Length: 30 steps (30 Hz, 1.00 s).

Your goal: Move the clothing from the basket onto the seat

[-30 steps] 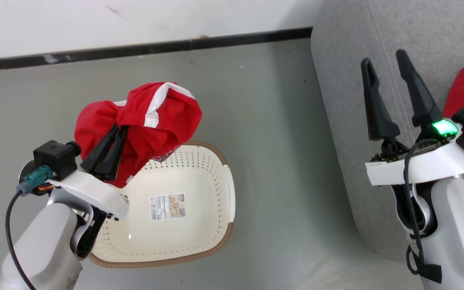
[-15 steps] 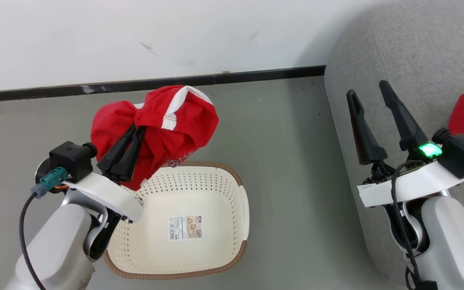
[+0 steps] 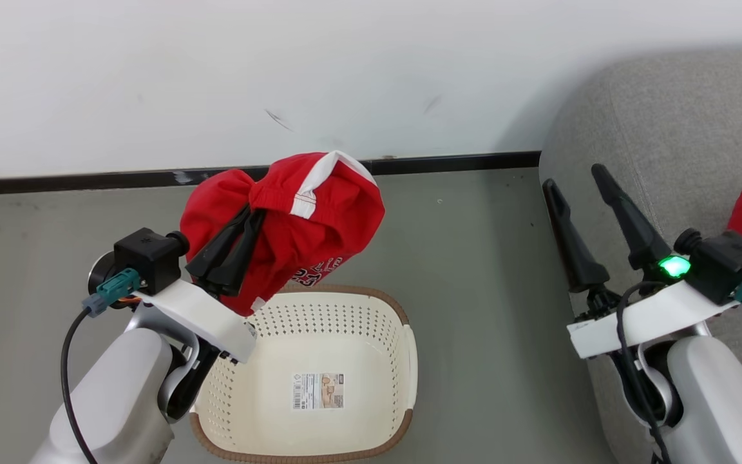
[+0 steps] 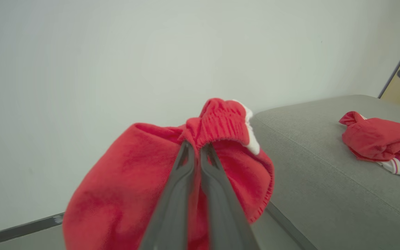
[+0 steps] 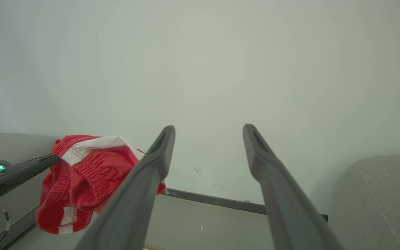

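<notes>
left claw clamped on a red garment over the basket, right claw spread wide, second red garment on sofa

Two red garments here: a first garment aloft and a second garment on the sofa. One sofa, one basket, one paper label on the basket's floor. Two tools: left tool, right tool.

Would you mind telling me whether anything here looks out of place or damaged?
Nothing serious: the basket stands upright and empty, one red garment hangs bunched from the shut left gripper, the other garment lies crumpled on the sofa. The wall bears dark scuffs.
</notes>
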{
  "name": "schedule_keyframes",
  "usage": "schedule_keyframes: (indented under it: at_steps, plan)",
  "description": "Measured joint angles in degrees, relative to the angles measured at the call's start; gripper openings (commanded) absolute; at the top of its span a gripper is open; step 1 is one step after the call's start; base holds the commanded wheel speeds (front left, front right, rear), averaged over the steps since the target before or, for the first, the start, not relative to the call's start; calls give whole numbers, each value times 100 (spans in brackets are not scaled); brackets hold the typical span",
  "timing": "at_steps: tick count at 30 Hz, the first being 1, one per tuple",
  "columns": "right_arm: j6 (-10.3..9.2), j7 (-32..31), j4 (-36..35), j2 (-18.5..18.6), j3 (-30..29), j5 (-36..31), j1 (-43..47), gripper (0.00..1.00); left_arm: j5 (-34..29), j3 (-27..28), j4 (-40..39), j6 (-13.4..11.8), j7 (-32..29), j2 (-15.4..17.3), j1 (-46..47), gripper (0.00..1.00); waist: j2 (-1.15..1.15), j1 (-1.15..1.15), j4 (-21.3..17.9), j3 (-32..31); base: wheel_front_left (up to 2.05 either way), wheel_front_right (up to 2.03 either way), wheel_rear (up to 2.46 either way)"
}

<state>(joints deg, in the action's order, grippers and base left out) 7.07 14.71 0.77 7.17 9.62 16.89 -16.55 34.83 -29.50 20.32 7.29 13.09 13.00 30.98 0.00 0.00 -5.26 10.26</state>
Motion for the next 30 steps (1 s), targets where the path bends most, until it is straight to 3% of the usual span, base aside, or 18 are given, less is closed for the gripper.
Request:
schedule_keyframes:
  at_steps: [30]
  plan:
    - [0,-1,828,68,2135,843,125,100,-13,-534,-347,0,-548,-347,154,0,0,0,732,-611,0,0,0]
